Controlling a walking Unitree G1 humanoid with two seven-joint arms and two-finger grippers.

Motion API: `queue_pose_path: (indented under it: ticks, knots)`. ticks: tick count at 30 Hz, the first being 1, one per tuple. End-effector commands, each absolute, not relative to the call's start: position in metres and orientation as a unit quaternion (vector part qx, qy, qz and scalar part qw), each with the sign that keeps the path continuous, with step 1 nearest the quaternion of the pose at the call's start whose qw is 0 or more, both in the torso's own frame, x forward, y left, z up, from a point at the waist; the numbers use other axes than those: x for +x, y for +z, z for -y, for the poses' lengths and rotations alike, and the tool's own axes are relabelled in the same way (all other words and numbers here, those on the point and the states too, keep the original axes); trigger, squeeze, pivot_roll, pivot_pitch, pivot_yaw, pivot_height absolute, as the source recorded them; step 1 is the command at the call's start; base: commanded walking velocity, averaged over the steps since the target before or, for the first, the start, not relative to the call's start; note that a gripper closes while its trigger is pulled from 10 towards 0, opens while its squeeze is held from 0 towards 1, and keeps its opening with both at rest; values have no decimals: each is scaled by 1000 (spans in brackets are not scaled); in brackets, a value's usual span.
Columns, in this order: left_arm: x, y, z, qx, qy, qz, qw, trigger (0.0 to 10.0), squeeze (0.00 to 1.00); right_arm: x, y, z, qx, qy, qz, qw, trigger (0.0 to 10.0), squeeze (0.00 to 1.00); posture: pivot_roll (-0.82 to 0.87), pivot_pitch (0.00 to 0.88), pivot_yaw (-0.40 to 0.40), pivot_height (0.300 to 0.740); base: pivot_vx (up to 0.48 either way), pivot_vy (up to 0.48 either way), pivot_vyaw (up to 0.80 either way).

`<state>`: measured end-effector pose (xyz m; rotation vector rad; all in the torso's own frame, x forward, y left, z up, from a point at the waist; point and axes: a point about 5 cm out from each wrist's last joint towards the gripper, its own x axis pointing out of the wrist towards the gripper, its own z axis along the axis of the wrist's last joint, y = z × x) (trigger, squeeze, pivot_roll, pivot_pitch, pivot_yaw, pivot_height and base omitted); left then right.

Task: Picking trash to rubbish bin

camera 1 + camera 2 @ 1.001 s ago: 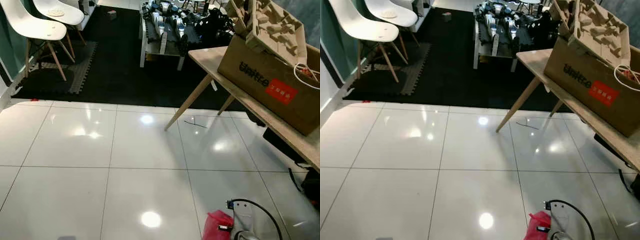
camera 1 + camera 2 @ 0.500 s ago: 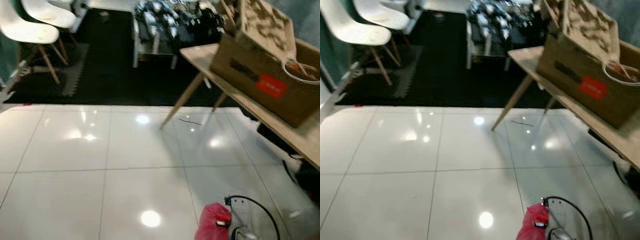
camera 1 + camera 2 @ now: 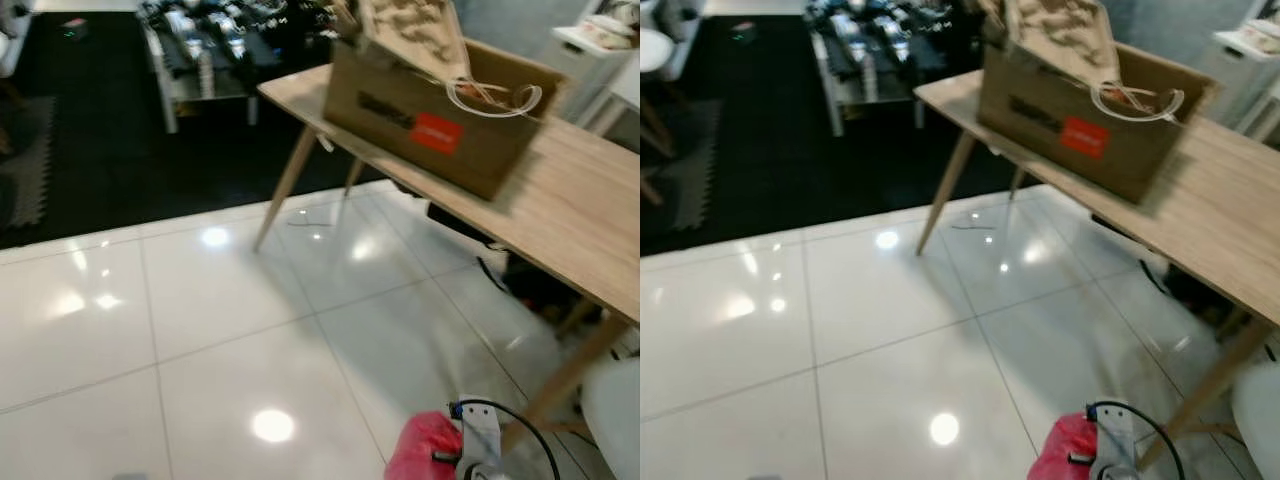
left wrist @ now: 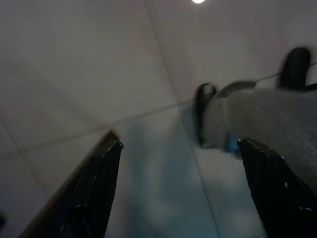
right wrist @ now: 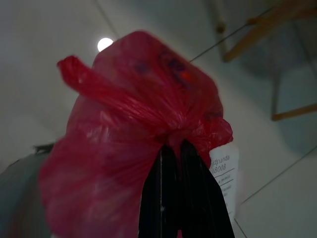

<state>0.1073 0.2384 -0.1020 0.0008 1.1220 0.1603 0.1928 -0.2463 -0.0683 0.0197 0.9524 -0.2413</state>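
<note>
— What stands by the wooden table (image 3: pixel 560 215)?
— A cardboard box (image 3: pixel 430 100) on it; near its leg, low down, the red trash bag (image 5: pixel 133 134).
— How does it handle?
— Soft, light, crinkly; best held by the knot.
— Grippers?
— Right gripper (image 5: pixel 181 163) clenched on that knot, arm low; left gripper (image 4: pixel 181 163) spread, idle.

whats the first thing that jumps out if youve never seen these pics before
The red plastic bag stands out most: the right tool is shut on its knotted top, low at the robot's right over the glossy white tiled floor. Next comes the large cardboard box printed with a red label, standing on the wooden table ahead and to the right.
</note>
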Motion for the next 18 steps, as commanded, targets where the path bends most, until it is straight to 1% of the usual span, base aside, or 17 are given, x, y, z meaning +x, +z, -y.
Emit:
queue_pose_path:
  ticks: [1,6,18]
  knots:
    - [94,-106,-238,1,73,-551,831,10000,0,190,-69,248,13,-123,-458,880,10000,0,172,92,-84,740,0,0,-800]
    - [96,-106,-236,1,64,-549,833,10000,0,192,-68,247,6,-120,-455,882,10000,0,174,90,-85,740,0,0,0]
    - [94,-108,-229,-4,58,-551,832,10000,0,197,-65,248,12,-120,-444,888,10000,0,173,95,-92,740,320,0,0]
